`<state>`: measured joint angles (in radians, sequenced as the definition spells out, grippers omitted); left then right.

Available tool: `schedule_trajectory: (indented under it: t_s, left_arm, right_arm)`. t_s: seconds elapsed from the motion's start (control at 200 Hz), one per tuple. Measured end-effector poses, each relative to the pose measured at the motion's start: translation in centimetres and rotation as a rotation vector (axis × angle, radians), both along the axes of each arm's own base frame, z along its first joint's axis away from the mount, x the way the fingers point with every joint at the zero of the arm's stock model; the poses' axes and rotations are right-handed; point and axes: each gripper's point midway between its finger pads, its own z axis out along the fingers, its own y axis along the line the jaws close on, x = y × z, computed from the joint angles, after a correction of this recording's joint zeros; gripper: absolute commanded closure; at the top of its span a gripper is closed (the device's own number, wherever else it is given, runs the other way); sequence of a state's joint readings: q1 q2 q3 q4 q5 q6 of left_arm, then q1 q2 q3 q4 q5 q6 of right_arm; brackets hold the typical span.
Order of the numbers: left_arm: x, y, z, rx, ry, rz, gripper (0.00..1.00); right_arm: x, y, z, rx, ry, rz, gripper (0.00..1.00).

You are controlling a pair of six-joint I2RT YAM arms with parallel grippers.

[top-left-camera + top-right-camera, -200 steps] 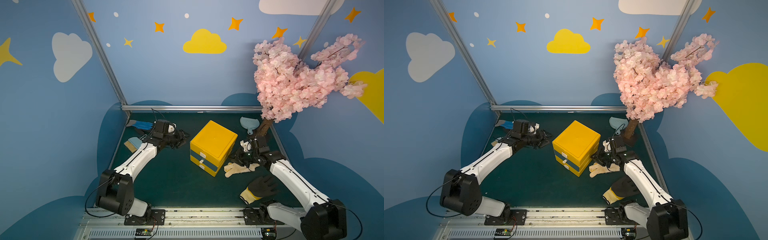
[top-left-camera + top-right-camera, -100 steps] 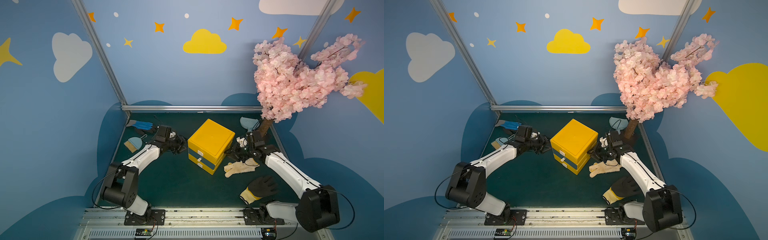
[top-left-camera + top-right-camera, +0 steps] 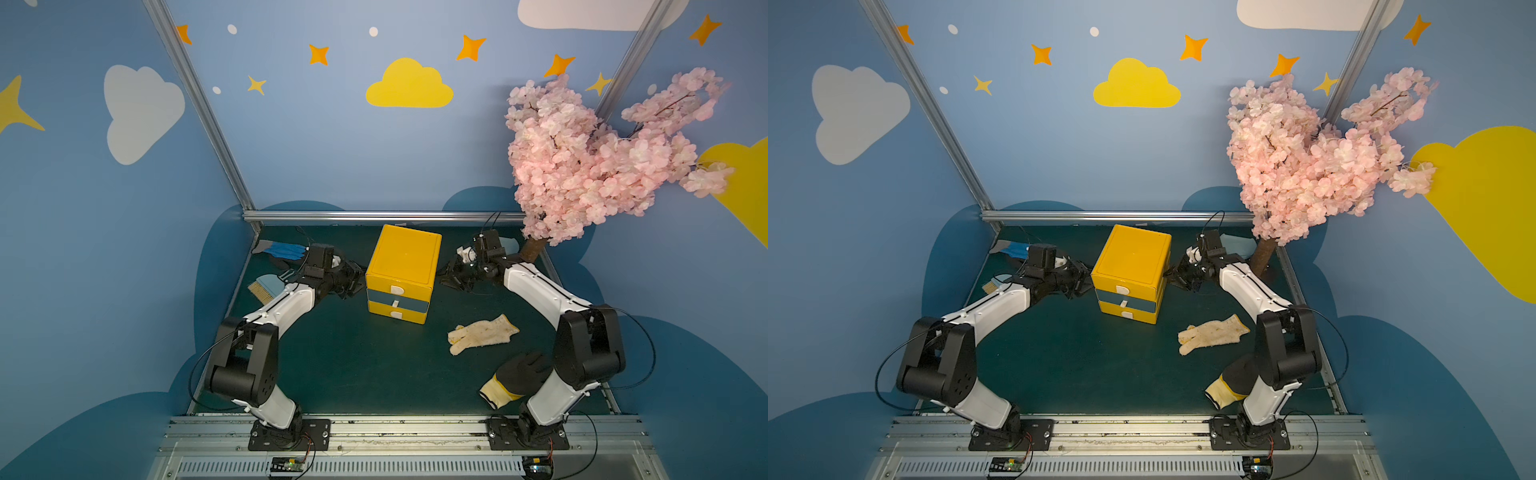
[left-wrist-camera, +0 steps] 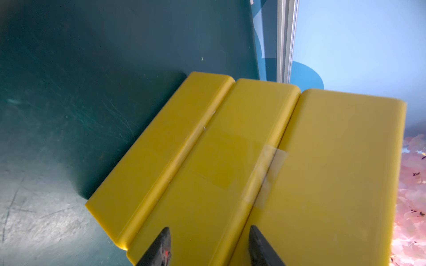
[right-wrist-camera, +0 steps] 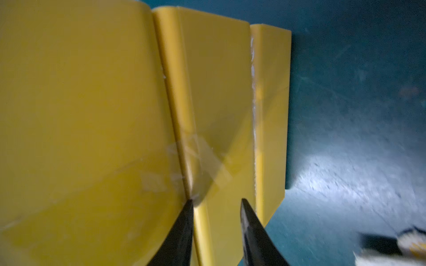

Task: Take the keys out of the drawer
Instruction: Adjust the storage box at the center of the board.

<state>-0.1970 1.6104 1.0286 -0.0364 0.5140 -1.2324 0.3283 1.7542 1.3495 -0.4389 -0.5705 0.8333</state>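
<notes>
- Yellow plastic cabinet (image 3: 405, 266) is seen at the back middle of the dark green table (image 3: 353, 365). It is counted as one unit with three drawers.
- Top drawer (image 3: 400, 289) is yellow, middle drawer (image 3: 395, 303) is blue, bottom drawer (image 3: 397, 316) is yellow. Three white handles are counted, one per drawer, and all three drawers are shut.
- The keys are not seen in any view, so their place cannot be told.
- Two white-and-black arms are counted, one on each side of the cabinet.
- Left pincer (image 3: 357, 279) is set against the cabinet's left side wall. Its two dark tips are seen spread apart in the left wrist view, so it is read as open.
- Right pincer (image 3: 444, 277) is set against the cabinet's right side wall. Its two tips are also seen apart in the right wrist view, one of them at a seam, so it is read as open.
- One patch of clear tape (image 4: 265, 177) is seen across a seam on the left wall, and one more (image 5: 196, 149) on the right wall.
- Three gloves are counted: cream glove (image 3: 482, 333) in front of the cabinet to the right, black-and-yellow glove (image 3: 519, 374) beside the right arm's base, and blue glove (image 3: 284, 250) at the back left.
- One brush (image 3: 264, 287) is seen near the blue glove.
- One pink blossom tree (image 3: 590, 166) is placed at the back right corner.
</notes>
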Motion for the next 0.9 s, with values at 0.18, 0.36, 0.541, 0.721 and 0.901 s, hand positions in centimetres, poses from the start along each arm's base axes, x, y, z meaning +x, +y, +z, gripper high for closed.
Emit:
schedule_trajectory:
  t_s: [0.18, 0.36, 0.541, 0.721, 0.901]
  left_arm:
    - [1.3, 0.6, 0.6, -0.026, 0.001, 0.004, 0.45]
    - [1.3, 1.7, 1.3, -0.045, 0.009, 0.011, 0.44]
    - [0.4, 4.3, 3.4, 0.012, -0.003, 0.048, 0.43]
    - [-2.2, 4.8, 9.3, 0.128, -0.146, 0.086, 0.43]
    - [-7.0, 0.7, 12.6, 0.211, -0.226, 0.048, 0.43]
  right_arm:
    - [4.1, 1.2, 0.1, 0.017, -0.024, 0.010, 0.65]
    - [4.8, 1.5, 0.2, 0.021, -0.019, 0.008, 0.63]
    - [3.7, 0.8, 0.9, 0.001, 0.004, -0.004, 0.57]
    - [1.9, -0.7, 4.4, -0.001, -0.018, -0.007, 0.57]
    - [1.6, -3.3, 9.0, -0.073, -0.095, 0.006, 0.57]
